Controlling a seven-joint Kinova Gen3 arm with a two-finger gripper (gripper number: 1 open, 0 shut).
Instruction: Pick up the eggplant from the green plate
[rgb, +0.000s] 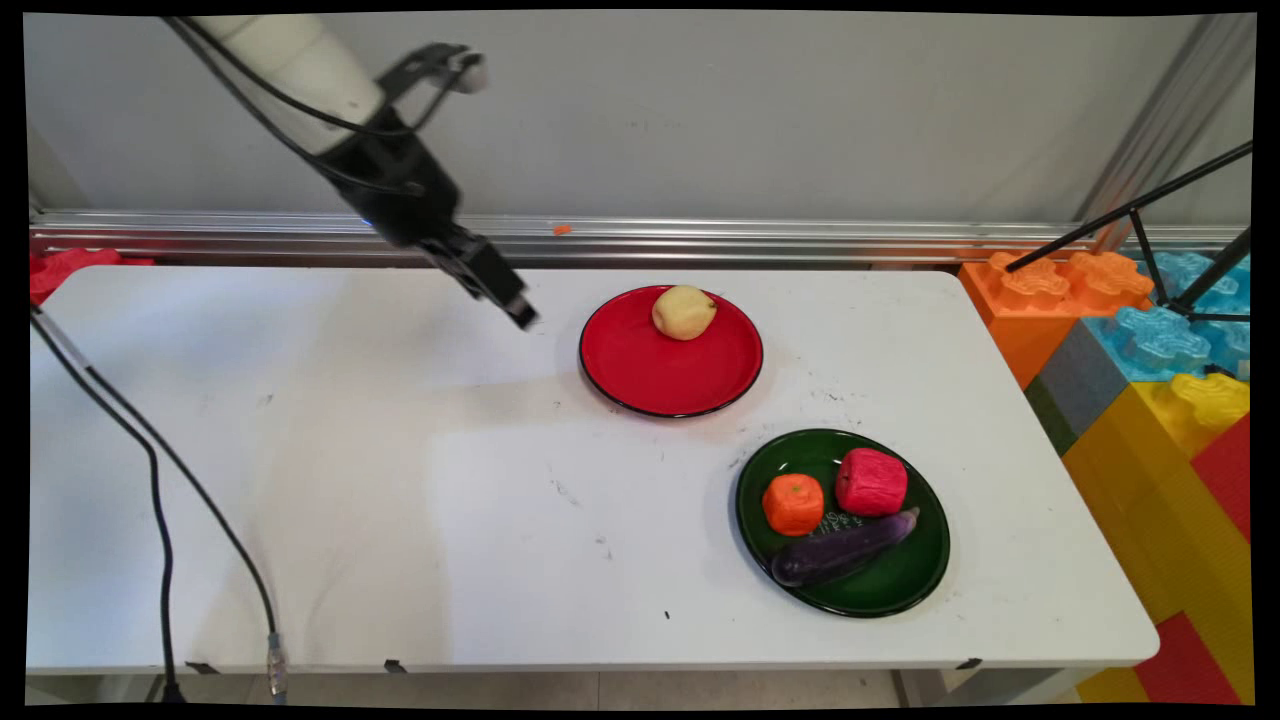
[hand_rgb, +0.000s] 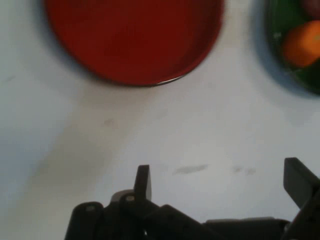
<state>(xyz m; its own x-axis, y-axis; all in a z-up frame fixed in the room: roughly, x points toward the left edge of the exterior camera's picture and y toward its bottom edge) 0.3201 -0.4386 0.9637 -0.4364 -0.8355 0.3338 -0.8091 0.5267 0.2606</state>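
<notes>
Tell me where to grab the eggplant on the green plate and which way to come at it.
Grip the purple eggplant across its thicker middle, coming from above, with the open gripper's fingers on its two long sides. It lies flat and slanted on the green plate, so a grip across its narrow width looks likeliest to hold. The orange fruit and red fruit sit close behind, leaving little room there.

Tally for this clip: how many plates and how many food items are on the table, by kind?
Plates: 2, a red plate and a green plate.
Pear-like yellow fruit: 1, on the red plate.
Orange: 1, red apple: 1, purple eggplant: 1, all on the green plate.
Total: 6.
</notes>
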